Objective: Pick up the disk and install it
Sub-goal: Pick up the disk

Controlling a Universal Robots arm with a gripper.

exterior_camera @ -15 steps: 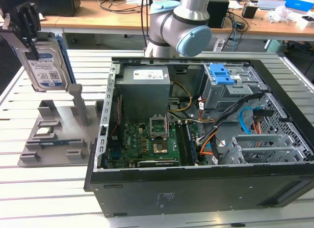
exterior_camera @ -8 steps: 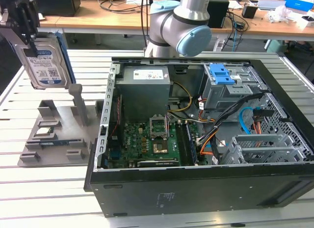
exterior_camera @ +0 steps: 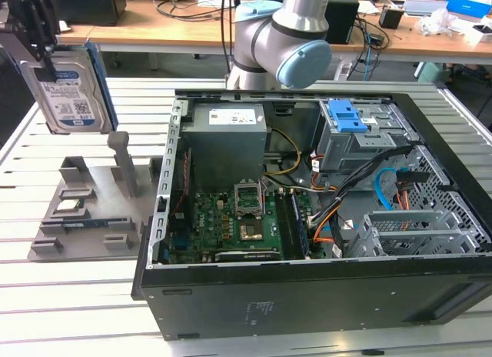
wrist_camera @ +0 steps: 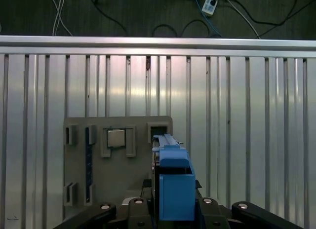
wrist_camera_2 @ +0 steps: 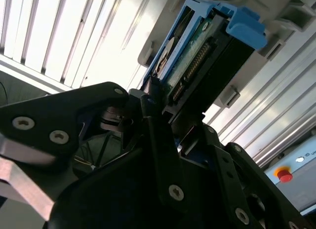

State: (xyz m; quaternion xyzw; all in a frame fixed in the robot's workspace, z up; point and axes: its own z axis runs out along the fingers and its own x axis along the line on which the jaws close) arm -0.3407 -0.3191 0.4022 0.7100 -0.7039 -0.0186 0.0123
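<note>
Your pincer (exterior_camera: 44, 61) clamps the disk (exterior_camera: 71, 95) upright, well above the grey holder (exterior_camera: 77, 218) on the desk (exterior_camera: 69, 311), beside the open case (exterior_camera: 307, 299).

A ribbed silver aluminium table (exterior_camera: 77, 311) carries a flat grey plastic fixture tray (exterior_camera: 81, 243) and, just beside it, an open black metal computer case (exterior_camera: 307, 303).

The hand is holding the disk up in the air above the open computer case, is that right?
No. The hand holds the disk up in the air above the grey holder tray, beside the open computer case; the exterior view shows it.
</note>
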